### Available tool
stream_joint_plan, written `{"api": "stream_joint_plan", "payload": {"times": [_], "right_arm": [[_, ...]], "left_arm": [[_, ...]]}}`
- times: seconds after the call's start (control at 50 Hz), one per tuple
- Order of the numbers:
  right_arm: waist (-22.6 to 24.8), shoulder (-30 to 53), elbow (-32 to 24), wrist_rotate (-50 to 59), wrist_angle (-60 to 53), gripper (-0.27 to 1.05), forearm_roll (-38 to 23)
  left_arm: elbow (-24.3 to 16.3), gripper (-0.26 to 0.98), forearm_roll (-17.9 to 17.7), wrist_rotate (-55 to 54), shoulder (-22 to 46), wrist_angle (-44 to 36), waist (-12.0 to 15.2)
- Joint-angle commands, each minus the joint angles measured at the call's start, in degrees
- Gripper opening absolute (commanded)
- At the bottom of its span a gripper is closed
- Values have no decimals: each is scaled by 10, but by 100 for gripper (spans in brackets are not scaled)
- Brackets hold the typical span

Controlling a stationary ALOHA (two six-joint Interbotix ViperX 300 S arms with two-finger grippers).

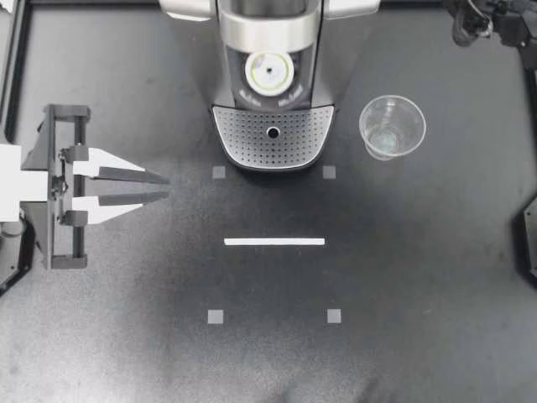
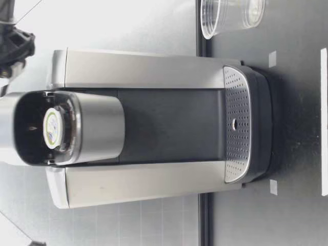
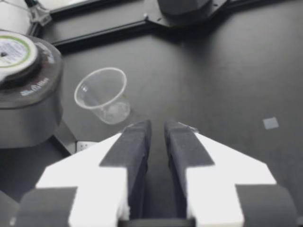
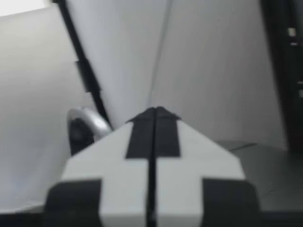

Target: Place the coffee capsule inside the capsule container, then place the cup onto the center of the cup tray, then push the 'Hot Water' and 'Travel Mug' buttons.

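Observation:
The coffee capsule (image 1: 270, 70), white with a green ring, sits in the open capsule container of the coffee machine (image 1: 273, 34) at the back centre. It also shows as the capsule (image 2: 51, 128) and capsule (image 3: 12, 49). The clear plastic cup (image 1: 392, 126) stands upright on the table beside the machine's perforated cup tray (image 1: 243, 138), on its right. My left gripper (image 1: 166, 187) hovers over the table's left side, pointing toward the middle, fingers drawn to a thin slit with nothing between them. The cup (image 3: 102, 94) lies far ahead of it. My right gripper (image 4: 155, 111) is shut and empty, aimed at a pale wall.
A white tape strip (image 1: 274, 242) lies in front of the machine, with small grey square markers (image 1: 216, 316) around it. My right arm (image 1: 491, 21) stays in the back right corner. Black frame rails (image 1: 10, 67) border the table's sides.

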Motion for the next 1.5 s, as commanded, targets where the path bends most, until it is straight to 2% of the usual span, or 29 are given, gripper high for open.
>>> {"api": "stream_joint_plan", "payload": {"times": [0.0, 0.36, 0.66, 1.04, 1.18, 1.3, 1.48], "right_arm": [[33, -16, 0, -1, 0, 4, -3], [83, -56, 62, 2, 0, 4, -3], [120, -57, 96, 3, 0, 4, -1], [149, -62, 132, 4, -4, 4, 2], [150, -93, 134, 5, -4, 4, 5], [148, -153, 165, 23, 15, 4, 46], [134, -261, 269, 69, 124, 4, 142]], "left_arm": [[-5, 20, -1, -4, -4, -4, 0], [-1, 20, -3, -18, -4, -6, 0], [0, 20, -3, -22, -4, -6, 1], [0, 20, -4, -22, 0, -6, 1], [0, 20, -6, -23, 1, -6, 0], [4, 20, -13, -23, 2, -8, 0], [10, 20, -21, -22, 2, -8, 0]]}}
